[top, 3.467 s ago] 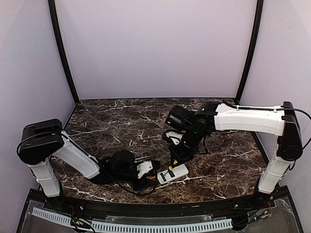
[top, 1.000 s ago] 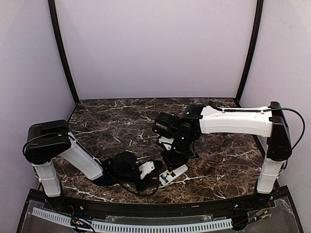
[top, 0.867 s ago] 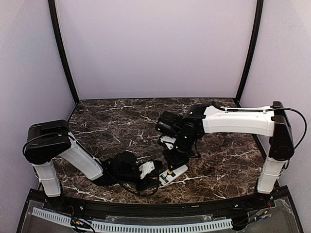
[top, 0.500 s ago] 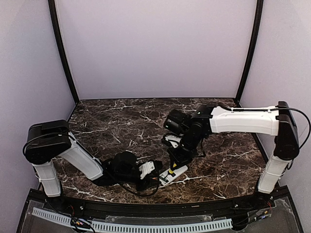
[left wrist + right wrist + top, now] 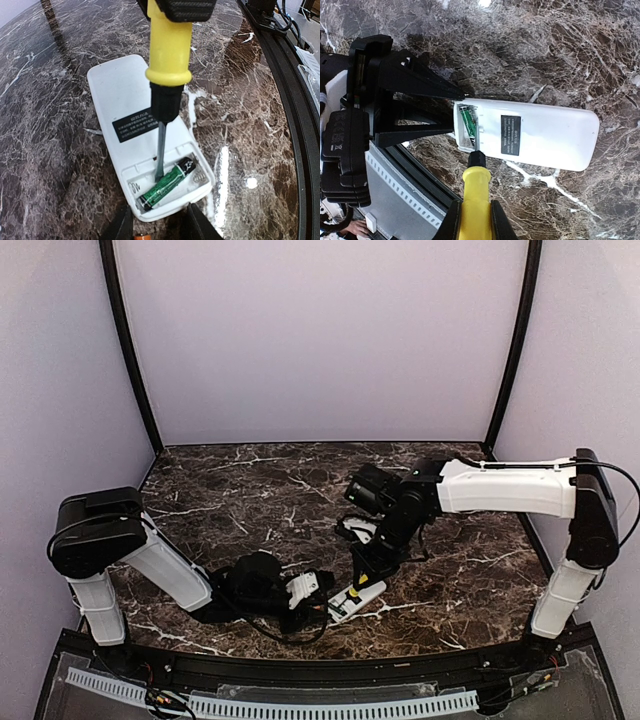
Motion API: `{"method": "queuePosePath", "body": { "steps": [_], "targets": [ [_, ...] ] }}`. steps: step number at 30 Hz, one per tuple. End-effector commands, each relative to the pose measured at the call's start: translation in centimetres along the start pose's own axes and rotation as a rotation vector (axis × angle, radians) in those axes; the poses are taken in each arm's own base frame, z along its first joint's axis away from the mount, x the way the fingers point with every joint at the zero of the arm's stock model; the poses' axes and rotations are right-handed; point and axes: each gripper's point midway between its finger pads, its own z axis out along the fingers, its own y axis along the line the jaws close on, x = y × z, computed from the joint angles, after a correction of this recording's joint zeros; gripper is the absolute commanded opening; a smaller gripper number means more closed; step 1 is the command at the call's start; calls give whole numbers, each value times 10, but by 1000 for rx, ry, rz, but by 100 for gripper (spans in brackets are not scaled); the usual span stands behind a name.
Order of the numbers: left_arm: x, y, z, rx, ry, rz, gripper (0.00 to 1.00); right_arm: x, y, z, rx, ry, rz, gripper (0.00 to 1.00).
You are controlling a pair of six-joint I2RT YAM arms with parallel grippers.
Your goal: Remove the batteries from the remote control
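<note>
The remote control (image 5: 135,95) lies back side up on the marble, and it also shows in the right wrist view (image 5: 545,132) and in the top view (image 5: 360,595). Its battery bay is open, and one green battery (image 5: 167,186) lies askew in it (image 5: 467,122). My right gripper (image 5: 472,220) is shut on a yellow-handled screwdriver (image 5: 170,45), whose tip is in the bay beside the battery. My left gripper (image 5: 157,227) stands open, with its fingertips at the remote's bay end. A small orange bit (image 5: 139,236) shows between those fingers. I cannot tell what it is.
The table's black front rail (image 5: 280,75) runs close beside the remote. The left arm (image 5: 160,570) lies low along the front left. The remote sits on the marble under the right arm. The enclosure walls stand at the back and the sides.
Over the last second my right arm has shifted to the right, with the screwdriver still at the remote. The remote and my left gripper have stayed in place.
</note>
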Motion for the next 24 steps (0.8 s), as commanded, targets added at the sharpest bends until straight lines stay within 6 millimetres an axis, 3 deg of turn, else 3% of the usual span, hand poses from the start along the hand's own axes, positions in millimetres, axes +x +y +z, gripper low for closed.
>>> {"method": "queuePosePath", "body": {
  "steps": [1, 8, 16, 24],
  "targets": [
    [0, -5, 3, 17, 7, 3, 36, 8, -11, -1, 52, 51, -52, 0],
    [-1, -5, 3, 14, 12, 6, 36, 6, -10, -12, 71, 62, -111, 0],
    [-2, -5, 3, 16, 10, 5, 36, 8, -2, 9, -44, 77, -138, 0],
    [-4, -5, 4, 16, 13, 7, 36, 3, -10, 10, -114, 50, -104, 0]
  ]
}}
